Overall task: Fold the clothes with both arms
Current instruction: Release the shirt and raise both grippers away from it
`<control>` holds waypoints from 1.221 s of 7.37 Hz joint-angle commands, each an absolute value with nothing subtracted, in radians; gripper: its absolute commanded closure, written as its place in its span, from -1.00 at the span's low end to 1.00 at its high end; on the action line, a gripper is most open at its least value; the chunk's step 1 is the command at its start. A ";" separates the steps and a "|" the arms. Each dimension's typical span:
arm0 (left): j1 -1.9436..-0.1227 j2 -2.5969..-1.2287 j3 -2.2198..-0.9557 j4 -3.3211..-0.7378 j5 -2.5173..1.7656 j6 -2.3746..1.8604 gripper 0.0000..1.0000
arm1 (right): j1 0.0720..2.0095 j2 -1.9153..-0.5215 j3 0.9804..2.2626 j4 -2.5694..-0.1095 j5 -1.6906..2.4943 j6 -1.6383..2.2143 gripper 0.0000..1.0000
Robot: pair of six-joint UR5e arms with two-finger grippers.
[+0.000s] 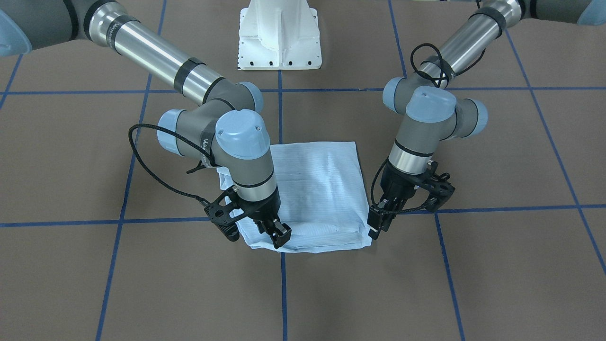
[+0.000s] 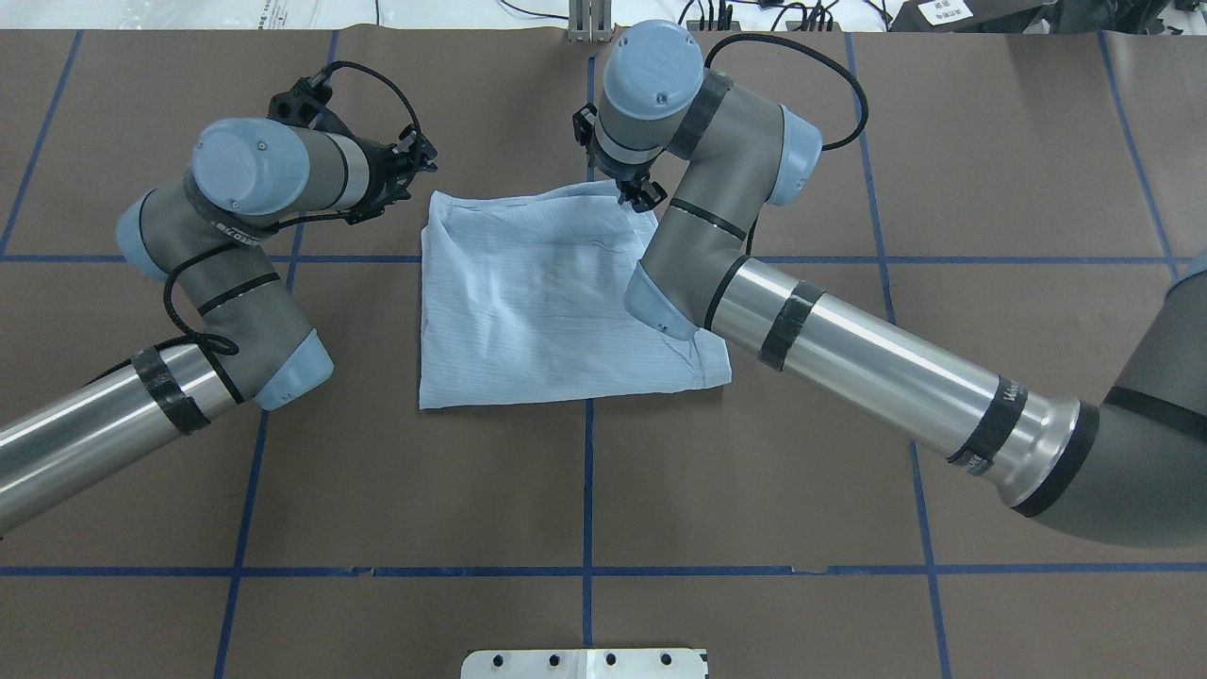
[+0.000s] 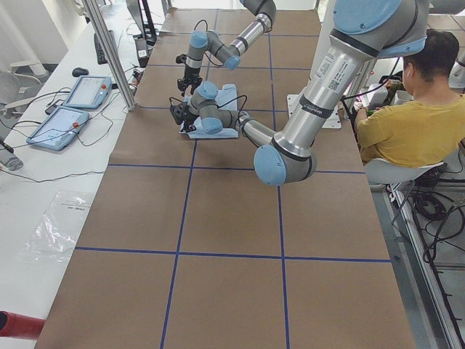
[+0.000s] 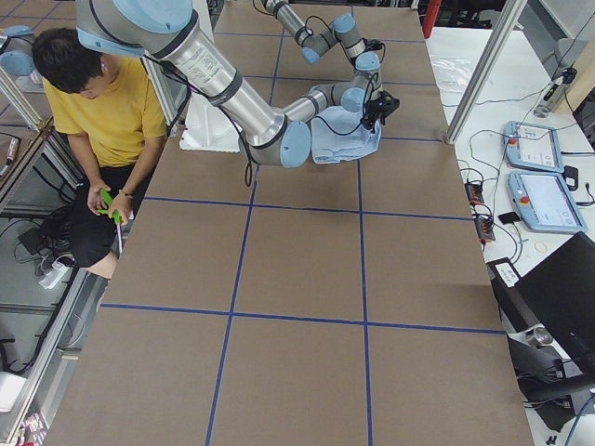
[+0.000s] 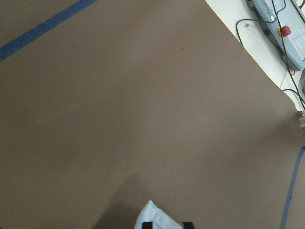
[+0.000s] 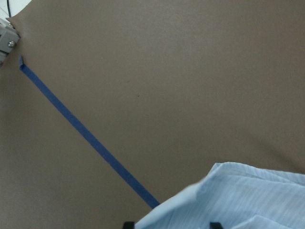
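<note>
On the left of the overhead view, the left gripper [image 1: 377,226] is seen down at the far left corner of the shirt [image 2: 547,302]. In its wrist view a tip of pale cloth is framed between the two fingertips [image 5: 147,224], which are set fairly close. That corner is not pinched.

In the middle, the shirt is found folded into a rough square. It is laid flat at the centre of the surface [image 2: 849,471], across a crossing of the blue tape lines [image 2: 586,490], and its layers are stacked thickest along the edge away from the robot.

Over to the right, the right gripper [image 1: 275,233] is placed above the other far corner. Its jaws are parted, and the shirt's edge is seen between them but not clamped. The right arm [image 2: 849,368] is carried low over the cloth.

Trouble is easily pictured from here. If only the top layer is caught at either corner, the packet could be peeled open when lifted. If one corner is raised before the other is secured, the fold could be dragged askew. Thin, crinkled fabric may be slipped from a light pinch, and the stack could be brushed by the low right arm.
</note>
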State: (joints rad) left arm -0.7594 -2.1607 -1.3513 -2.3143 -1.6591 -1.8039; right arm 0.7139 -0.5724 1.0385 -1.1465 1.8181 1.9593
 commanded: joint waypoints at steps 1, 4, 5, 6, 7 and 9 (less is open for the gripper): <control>-0.816 -2.154 -1.353 -2.321 -1.727 -1.681 -1.00 | 0.787 -0.612 1.040 -1.138 1.888 1.805 -1.00; -0.915 -1.943 -1.532 -2.321 -1.891 -1.258 -1.00 | 0.964 -0.838 1.159 -1.150 2.085 1.402 -1.00; -0.975 -1.855 -1.567 -2.319 -1.966 -1.073 -1.00 | 1.048 -0.938 1.216 -1.150 2.148 1.230 -1.00; -1.071 -1.773 -1.583 -2.319 -2.033 -0.813 -1.00 | 1.134 -1.036 1.260 -1.152 2.207 1.037 -1.00; -1.197 -1.720 -1.575 -2.307 -2.145 -0.573 -1.00 | 1.243 -1.083 1.265 -1.184 2.274 0.844 -1.00; -1.355 -1.626 -1.572 -2.306 -2.249 -0.274 -1.00 | 1.420 -1.159 1.330 -1.396 2.325 0.409 -1.00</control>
State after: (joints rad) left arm -1.2519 -1.6902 -1.5727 -2.3073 -2.1807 -0.4784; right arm 1.3005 -1.1022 1.2841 -1.2620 2.2922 0.6964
